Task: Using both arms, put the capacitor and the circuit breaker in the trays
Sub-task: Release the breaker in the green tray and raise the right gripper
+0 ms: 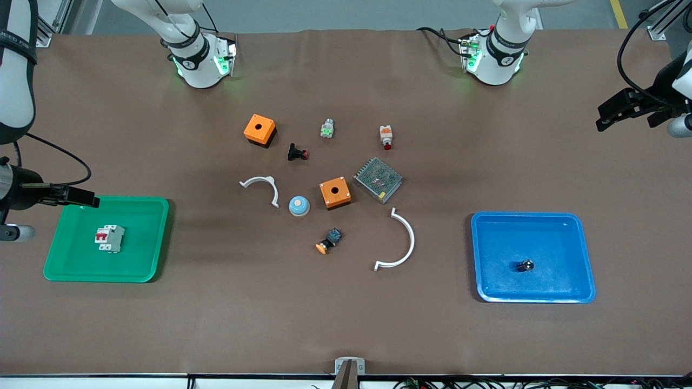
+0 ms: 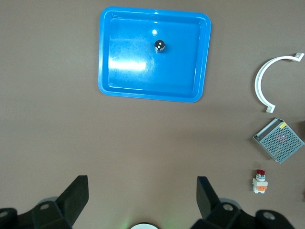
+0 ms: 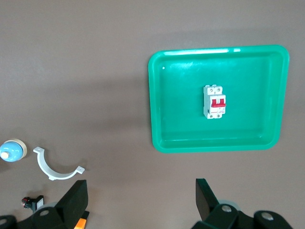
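Observation:
The capacitor (image 1: pixel 524 265), a tiny black cylinder with a pale top, lies in the blue tray (image 1: pixel 586 254) at the left arm's end of the table. It also shows in the left wrist view (image 2: pixel 159 45). The circuit breaker (image 1: pixel 110 238), a white block with red levers, lies in the green tray (image 1: pixel 146 254) at the right arm's end and shows in the right wrist view (image 3: pixel 214 101). My left gripper (image 1: pixel 608 113) is open and empty (image 2: pixel 143 191), raised over bare table beside the blue tray. My right gripper (image 1: pixel 89 199) is open and empty (image 3: pixel 141 191), raised beside the green tray.
Between the trays lie two orange boxes (image 1: pixel 260 129) (image 1: pixel 335 193), a metal mesh box (image 1: pixel 378 179), two white curved clips (image 1: pixel 263 178) (image 1: pixel 412 240), a blue-topped button (image 1: pixel 299 205), a black flanged button (image 1: pixel 297 153) and several small parts.

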Controlling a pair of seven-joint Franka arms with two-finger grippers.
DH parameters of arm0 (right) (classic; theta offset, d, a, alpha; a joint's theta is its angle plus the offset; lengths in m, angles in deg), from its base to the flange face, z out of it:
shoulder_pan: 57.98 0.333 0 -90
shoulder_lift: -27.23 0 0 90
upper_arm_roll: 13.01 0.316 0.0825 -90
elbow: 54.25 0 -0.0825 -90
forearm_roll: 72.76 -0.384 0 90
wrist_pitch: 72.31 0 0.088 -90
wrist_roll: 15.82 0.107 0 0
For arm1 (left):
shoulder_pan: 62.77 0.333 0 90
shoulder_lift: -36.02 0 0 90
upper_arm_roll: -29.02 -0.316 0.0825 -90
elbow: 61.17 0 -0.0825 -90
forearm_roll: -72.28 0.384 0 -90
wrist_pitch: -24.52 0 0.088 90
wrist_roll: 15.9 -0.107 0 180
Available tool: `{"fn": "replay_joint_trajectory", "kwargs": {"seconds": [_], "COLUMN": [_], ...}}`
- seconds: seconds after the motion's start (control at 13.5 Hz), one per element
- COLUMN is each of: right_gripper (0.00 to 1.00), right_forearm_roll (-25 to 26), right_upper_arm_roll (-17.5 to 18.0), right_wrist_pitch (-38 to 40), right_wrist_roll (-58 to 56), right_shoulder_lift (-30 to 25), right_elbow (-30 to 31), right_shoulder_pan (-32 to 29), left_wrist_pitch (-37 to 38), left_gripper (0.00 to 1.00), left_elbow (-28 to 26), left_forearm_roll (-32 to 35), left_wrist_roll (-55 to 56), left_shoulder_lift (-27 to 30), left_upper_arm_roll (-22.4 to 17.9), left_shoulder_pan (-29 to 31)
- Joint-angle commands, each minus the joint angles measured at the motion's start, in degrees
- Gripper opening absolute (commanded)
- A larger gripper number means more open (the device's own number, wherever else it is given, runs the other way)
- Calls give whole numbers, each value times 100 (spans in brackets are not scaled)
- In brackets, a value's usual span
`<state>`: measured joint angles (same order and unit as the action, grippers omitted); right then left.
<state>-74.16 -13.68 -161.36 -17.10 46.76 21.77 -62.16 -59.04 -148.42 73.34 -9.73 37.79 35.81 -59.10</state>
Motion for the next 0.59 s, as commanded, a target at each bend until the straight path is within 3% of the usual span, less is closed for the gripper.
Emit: {"fn": "replay_joint_trajectory", "kwargs": {"seconds": [0.0,0.3,0.52], "right_gripper": [100,100,100], "right_forearm_roll": [176,-51,-132], "right_upper_arm_roll": [14,-3,-12], "right_wrist_pitch": [316,493,625], "right_wrist_roll": [22,-57,-65], "right_shoulder_lift": [-124,-187,-537], "right_elbow": [-113,-122,53], "right_shoulder_pan": [145,103,93], "left_wrist_pitch": [51,-81,-134], "left_gripper": [100,100,100], "left_elbow": [-126,-389,-329], "left_forearm_roll": [-79,-79,-79], "left_wrist_roll": [-2,-2,-2], "left_shoulder_lift": [86,227,218], "left_upper_arm_roll": [85,103,112], "left_shoulder_pan": [-6,3,-6]}}
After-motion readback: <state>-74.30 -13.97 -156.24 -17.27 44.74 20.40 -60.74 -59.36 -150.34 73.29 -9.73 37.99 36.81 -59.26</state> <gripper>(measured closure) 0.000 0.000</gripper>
